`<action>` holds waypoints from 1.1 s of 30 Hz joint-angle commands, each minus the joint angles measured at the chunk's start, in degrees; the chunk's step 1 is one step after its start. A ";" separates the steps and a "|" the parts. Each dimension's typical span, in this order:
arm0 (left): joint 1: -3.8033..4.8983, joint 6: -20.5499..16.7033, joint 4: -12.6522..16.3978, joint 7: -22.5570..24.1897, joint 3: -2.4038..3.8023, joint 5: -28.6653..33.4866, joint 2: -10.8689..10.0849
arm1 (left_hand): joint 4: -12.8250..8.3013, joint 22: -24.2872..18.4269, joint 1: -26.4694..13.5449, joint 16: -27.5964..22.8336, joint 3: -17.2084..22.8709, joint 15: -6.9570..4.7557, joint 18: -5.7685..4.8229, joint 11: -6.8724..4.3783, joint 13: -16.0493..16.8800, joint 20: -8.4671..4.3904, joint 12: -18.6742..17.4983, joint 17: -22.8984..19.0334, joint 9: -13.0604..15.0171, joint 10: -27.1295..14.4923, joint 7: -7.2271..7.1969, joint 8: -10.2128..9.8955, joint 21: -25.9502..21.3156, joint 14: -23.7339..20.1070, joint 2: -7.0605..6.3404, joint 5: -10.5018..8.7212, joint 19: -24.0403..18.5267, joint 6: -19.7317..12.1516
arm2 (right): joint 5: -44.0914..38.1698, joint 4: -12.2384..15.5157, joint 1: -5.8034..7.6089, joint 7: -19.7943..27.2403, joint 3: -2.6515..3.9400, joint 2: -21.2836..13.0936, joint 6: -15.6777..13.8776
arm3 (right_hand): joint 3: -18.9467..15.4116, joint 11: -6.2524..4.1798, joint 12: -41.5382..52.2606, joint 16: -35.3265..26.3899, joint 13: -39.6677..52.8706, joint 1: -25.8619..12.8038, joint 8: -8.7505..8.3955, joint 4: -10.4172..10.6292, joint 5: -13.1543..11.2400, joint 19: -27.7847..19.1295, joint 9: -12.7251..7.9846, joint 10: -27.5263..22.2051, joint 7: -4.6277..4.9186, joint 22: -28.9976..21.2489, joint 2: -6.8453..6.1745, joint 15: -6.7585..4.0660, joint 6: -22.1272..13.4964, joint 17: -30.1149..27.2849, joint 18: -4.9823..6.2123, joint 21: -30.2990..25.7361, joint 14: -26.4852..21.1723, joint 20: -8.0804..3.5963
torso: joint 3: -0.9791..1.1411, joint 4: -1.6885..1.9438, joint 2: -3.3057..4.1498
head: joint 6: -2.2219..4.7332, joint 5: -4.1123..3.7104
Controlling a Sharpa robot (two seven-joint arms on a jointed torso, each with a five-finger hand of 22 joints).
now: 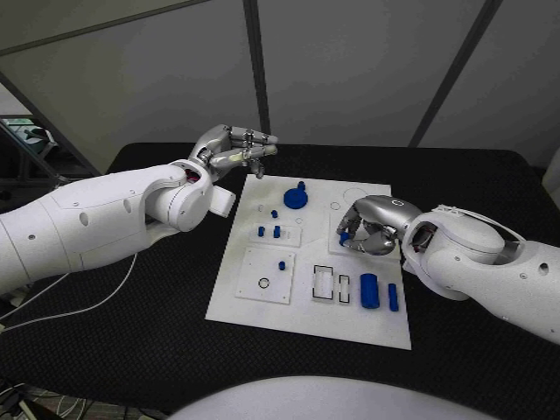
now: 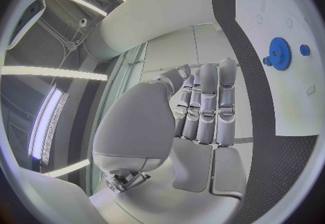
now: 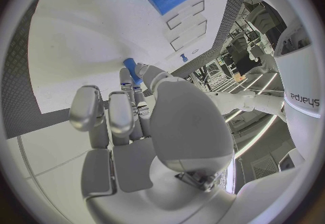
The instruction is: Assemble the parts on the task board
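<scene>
The white task board [image 1: 308, 302] lies in the middle of the black table. My right hand [image 1: 371, 226] hovers over the board's right side and pinches a small blue peg [image 1: 345, 236] between thumb and a finger; the right wrist view shows the peg [image 3: 132, 69] at the fingertips just above the board [image 3: 81, 29]. My left hand [image 1: 236, 149] is raised beyond the board's far left corner, fingers stretched out and holding nothing, as in the left wrist view [image 2: 203, 107]. A blue gear [image 1: 297, 197] sits near the board's far edge.
Small blue pegs [image 1: 270, 232] stand in a left-hand plate, another [image 1: 284, 264] in the square plate nearer me. A blue cylinder [image 1: 370, 290] and a blue bar [image 1: 393, 297] lie at the board's near right, beside rectangular slots [image 1: 323, 283]. Black table surrounds the board.
</scene>
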 commanded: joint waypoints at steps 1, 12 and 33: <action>0.08 0.63 0.01 0.12 0.04 0.20 0.02 | -0.41 -0.06 -0.29 -0.26 -0.02 0.04 -0.13 0.03 0.08 0.06 0.36 -0.07 -0.08 -0.28 0.24 -0.05 -0.24 -0.43 0.37 -0.02 -0.36 -0.22 | -0.48 -0.12 0.09 -0.39 0.04 0.20 0.84 | 0.45 -0.08 -0.40 0.34 0.00 0.18 0.44 0.14 -0.52 0.52 0.14 0.57 0.02 0.15 0.45 -0.21 1.05 0.05 -0.34 0.43 1.43 0.02 | -0.02 -0.01 0.02 | -0.07 0.00; 0.08 0.63 -0.11 0.05 0.04 0.20 0.05 | -0.46 -0.14 -0.35 -0.29 -0.08 0.04 -0.13 0.02 0.11 0.09 0.50 -0.20 -0.05 -0.30 0.23 0.01 -0.37 -0.42 0.48 -0.06 -0.35 -0.18 | -1.96 0.02 0.08 -0.83 0.04 0.46 -0.90 | 1.39 -0.72 -0.40 0.99 0.34 1.07 1.97 -0.09 -2.35 1.27 0.75 3.10 -0.54 1.29 1.81 -0.65 5.03 0.63 -0.57 1.24 1.53 -0.26 | 0.03 -0.08 -0.02 | -0.13 0.09; -0.01 0.76 -0.36 -0.12 0.04 0.20 0.16 | -0.47 -0.14 -0.36 -0.30 -0.09 0.04 -0.13 0.02 0.12 0.10 0.51 -0.21 -0.04 -0.30 0.22 0.01 -0.38 -0.42 0.49 -0.06 -0.35 -0.18 | 4.49 5.49 0.08 2.77 1.32 -2.27 -14.49 | 1.61 -0.92 -0.65 1.48 0.39 1.07 2.12 -0.08 -2.62 2.16 0.88 3.61 -0.71 2.53 1.96 -0.83 5.60 1.26 -0.86 2.12 1.67 -0.45 | 0.01 0.01 0.01 | 0.42 0.34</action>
